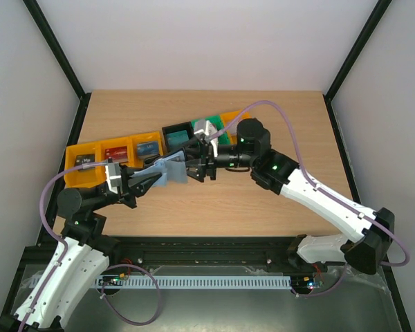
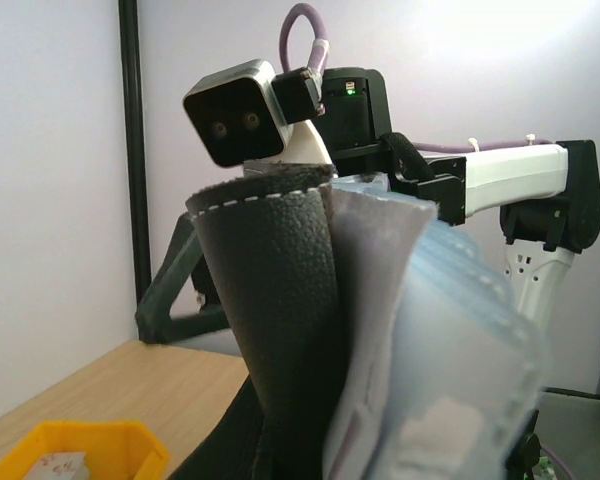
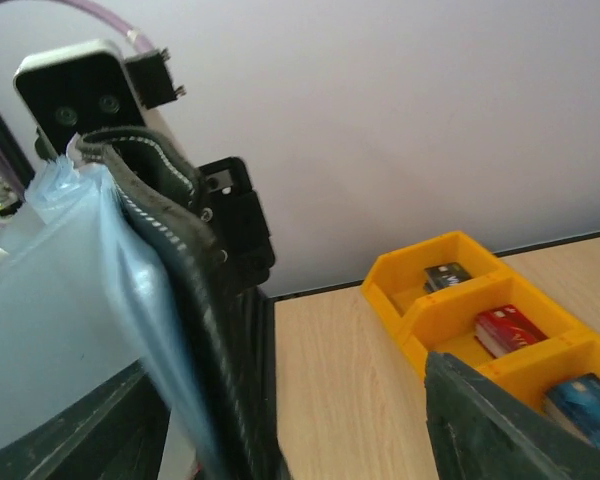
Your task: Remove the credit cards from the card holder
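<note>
My left gripper (image 1: pixel 154 176) is shut on the black card holder (image 1: pixel 170 170) and holds it above the table, opened out, with the blue-grey pockets showing. In the left wrist view the holder (image 2: pixel 280 300) fills the middle, black leather on the left and pale pockets on the right. My right gripper (image 1: pixel 196 166) is open and faces the holder's free end. In the right wrist view the holder (image 3: pixel 170 270) stands by the left finger (image 3: pixel 70 440), and the other finger (image 3: pixel 510 425) is far to the right. A red card (image 1: pixel 114 151) lies in an orange bin. I cannot make out any card in the pockets.
An orange three-part bin (image 1: pixel 75 178) stands at the left with a black card (image 3: pixel 446 276), the red card (image 3: pixel 510 330) and a blue card (image 3: pixel 585 400). A black bin (image 1: pixel 176 135), a green bin (image 1: pixel 214 121) and another orange bin (image 1: pixel 232 117) stand behind the grippers.
</note>
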Available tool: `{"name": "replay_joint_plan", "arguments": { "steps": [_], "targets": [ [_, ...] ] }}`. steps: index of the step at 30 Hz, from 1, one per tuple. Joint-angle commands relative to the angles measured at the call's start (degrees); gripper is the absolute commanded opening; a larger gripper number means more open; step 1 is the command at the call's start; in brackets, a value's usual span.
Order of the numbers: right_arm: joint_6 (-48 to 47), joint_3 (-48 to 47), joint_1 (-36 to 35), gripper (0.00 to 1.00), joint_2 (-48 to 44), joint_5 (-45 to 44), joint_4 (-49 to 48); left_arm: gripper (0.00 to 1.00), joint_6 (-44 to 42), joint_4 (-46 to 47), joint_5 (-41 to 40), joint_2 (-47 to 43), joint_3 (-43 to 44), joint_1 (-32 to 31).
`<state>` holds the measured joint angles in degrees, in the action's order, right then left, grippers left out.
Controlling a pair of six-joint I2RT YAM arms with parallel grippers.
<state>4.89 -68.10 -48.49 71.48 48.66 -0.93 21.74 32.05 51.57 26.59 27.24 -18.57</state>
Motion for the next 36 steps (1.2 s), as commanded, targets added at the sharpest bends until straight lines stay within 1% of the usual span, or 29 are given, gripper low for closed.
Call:
{"name": "replay_joint_plan", "arguments": {
  "steps": [1, 5, 7, 8, 9, 12, 14, 17, 18, 19, 21, 22, 23, 24, 26, 28, 33, 36],
  "targets": [
    [-0.8, -2.2, -2.5, 0.70, 2.1, 0.9, -3.2, 0.02, -1.3, 3.3, 1.2, -0.1, 0.0, 0.2],
    [-0.5, -1.5, -2.7, 0.77, 1.6, 5.2, -4.9, 0.02, -1.1, 3.0, 0.8, -0.5, 0.1, 0.2],
    [0.5, -1.2, -2.9, 0.78, 1.3, 5.3, -6.0, 0.02, -1.1, 2.9, 0.7, -0.5, 0.0, 0.2],
    [1.4, -1.1, -3.1, 0.76, 1.4, 4.9, -6.7, 0.02, -1.1, 2.8, 0.6, -0.4, -0.1, 0.2],
    [2.3, -1.2, -3.4, 0.72, 1.6, 4.2, -7.7, 0.02, -1.1, 2.8, 0.3, -0.4, -0.4, 0.2],
    [2.5, -2.4, -5.1, 0.49, 2.7, 1.1, -7.5, 0.02, -0.9, 2.2, -1.3, -0.5, -0.4, 0.2],
    [2.1, -3.1, -5.5, 0.35, 3.2, 0.5, -6.2, 0.02, -0.6, 2.2, -1.8, -0.5, -0.4, 0.2],
    [2.1, -3.2, -5.6, 0.09, 3.0, -0.4, -5.4, 0.02, -0.4, 2.1, -2.7, -0.6, -0.6, 0.3],
    [2.1, -3.3, -5.6, 0.03, 2.8, -1.0, -4.9, 0.03, -0.5, 1.7, -3.7, -0.6, -0.7, 0.3],
    [2.0, -3.5, -5.6, 0.02, 2.6, -2.2, -4.2, 0.11, -0.7, 1.2, -5.4, -0.7, -1.0, 0.3],
    [1.9, -4.1, -5.6, 0.02, 2.1, -6.8, -2.2, 0.51, -1.1, -0.2, -10.0, -1.1, -1.4, 0.6],
    [2.0, -4.4, -5.5, 0.02, 2.0, -9.8, -0.9, 0.66, -1.7, -0.6, -12.4, -1.2, -1.6, 0.9],
    [2.1, -4.9, -5.6, 0.02, 2.1, -12.9, 0.7, 0.76, -2.4, -0.8, -14.5, -1.3, -1.8, 1.3],
    [2.4, -5.5, -5.5, 0.02, 2.4, -16.0, 2.6, 0.82, -3.5, -0.9, -16.2, -1.4, -1.9, 1.7],
    [3.5, -6.8, -5.6, 0.02, 3.2, -22.1, 6.9, 0.89, -5.6, -1.3, -17.9, -1.7, -2.1, 2.6],
    [5.1, -7.6, -5.6, 0.02, 3.9, -27.3, 9.3, 0.92, -6.7, -1.8, -17.4, -1.7, -2.0, 3.2],
    [5.8, -6.9, -6.0, 0.02, 3.8, -27.7, 8.9, 0.99, -5.3, -3.0, -11.4, -0.9, -3.4, 3.3],
    [5.6, -7.8, -6.6, 0.02, 4.2, -28.2, 9.5, 0.99, -4.5, -3.1, -12.8, 0.2, -4.0, 2.7]
  ]
}}
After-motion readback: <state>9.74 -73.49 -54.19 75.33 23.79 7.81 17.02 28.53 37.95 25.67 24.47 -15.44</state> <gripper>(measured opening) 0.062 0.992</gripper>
